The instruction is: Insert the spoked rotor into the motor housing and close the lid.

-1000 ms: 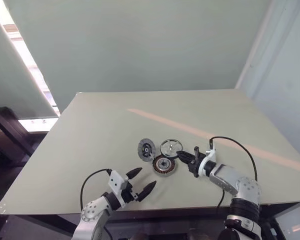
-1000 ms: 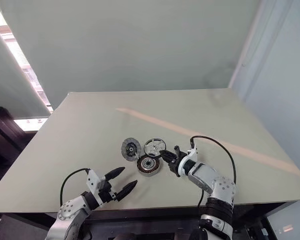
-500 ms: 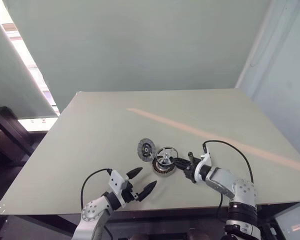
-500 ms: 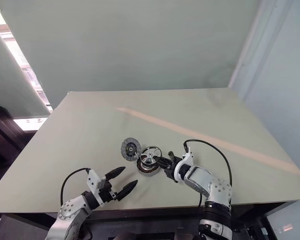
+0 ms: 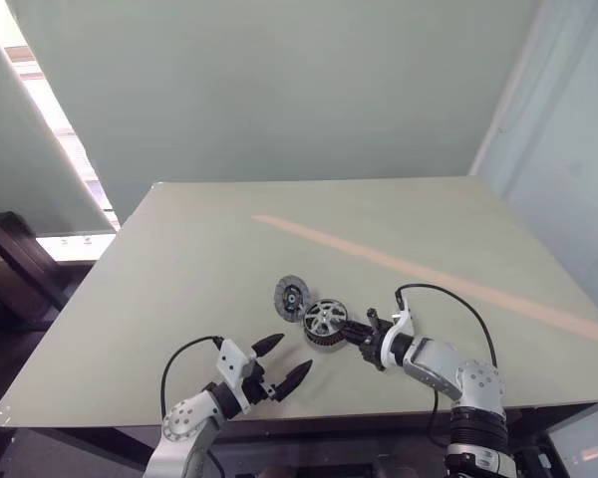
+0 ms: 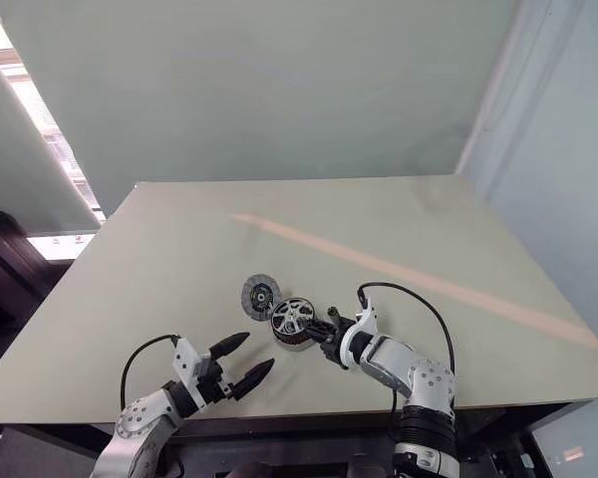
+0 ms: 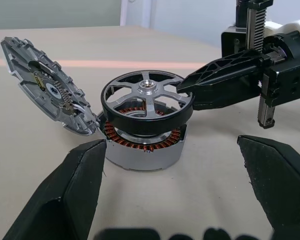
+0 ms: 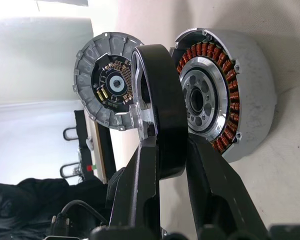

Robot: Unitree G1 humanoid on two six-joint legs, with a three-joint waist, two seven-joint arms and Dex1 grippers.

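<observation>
Left wrist view gives the clearest look at the work: the right gripper (image 7: 190, 92) reaches in nearly level, its two black fingers clamped on the rim of the spoked rotor (image 7: 147, 102), one finger above the rim and one below. The rotor hangs flat just over the motor housing (image 7: 142, 145), roughly centred on it, with the copper-brown windings visible in the gap beneath, so it is not seated. One lid (image 7: 47, 87), toothed at its edge with a dark centre, stands open and tilted, joined to the housing at its top rim, its lower edge off the table (image 7: 205, 175).

From the head camera, the right arm bends in from the table's near edge, with its forearm low and pointing toward the robot's left at the housing (image 5: 324, 324). The left gripper (image 5: 279, 360) sits apart from the parts, nearer the table's front edge, pointing level toward them with its fingers spread wide and nothing between them.

Counted: one rotor, one housing, one lid, two grippers. A black cable (image 5: 444, 297) loops over the right wrist.
</observation>
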